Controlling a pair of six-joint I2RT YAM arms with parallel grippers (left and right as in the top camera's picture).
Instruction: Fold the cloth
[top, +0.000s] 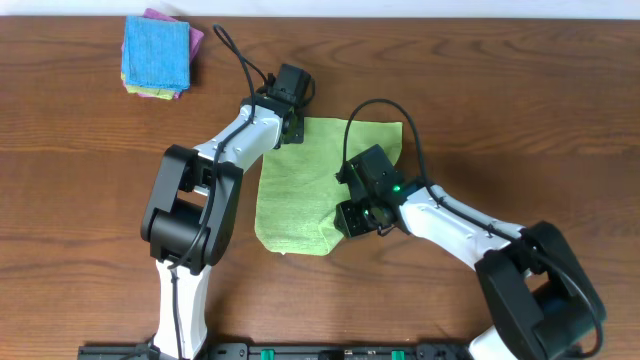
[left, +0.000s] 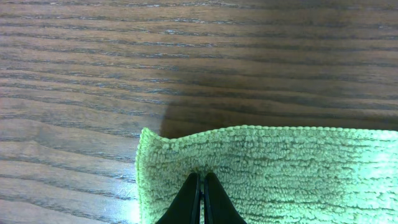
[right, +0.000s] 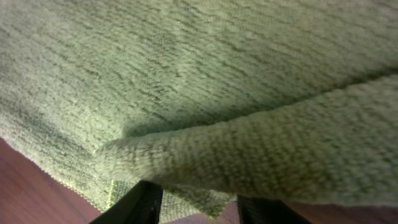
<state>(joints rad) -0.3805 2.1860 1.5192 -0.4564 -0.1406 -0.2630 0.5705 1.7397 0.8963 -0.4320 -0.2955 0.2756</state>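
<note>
a: where is the green cloth (top: 305, 190)?

b: it lies on the brown table (top: 80, 180), in the middle, mostly flat. from above, its near right part is hidden under the right arm.

a: what is the left gripper (top: 288, 128) doing?

b: it sits at the far left corner of the cloth. in the left wrist view the left gripper (left: 200, 186) has its two black fingers (left: 191, 202) pressed tight together. they nip the cloth (left: 267, 168) just inside its edge. the fuzzy cloth puckers a little right at the tips.

a: is that corner up in the air?

b: i cannot tell. the edge there looks wavy, and bare wood shows past it.

a: and the right gripper (top: 352, 217)?

b: it is at the near right side of the cloth, over its edge. in the right wrist view the right gripper (right: 199, 202) has its jaws apart. you can see one dark finger (right: 134, 205) on each side at the bottom of the view. a thick fold of the cloth (right: 205, 74) lies across them and hides the tips. more cloth fills the view behind the fold.

a: so the right one is not squeezed closed?

b: no, there is a clear gap between its fingers.

a: is anything else there?

b: yes, a small pile of folded cloths (top: 158, 55), blue on top with pink and yellow peeking out under it. it sits well apart from the green cloth, out past its far left corner.
</note>
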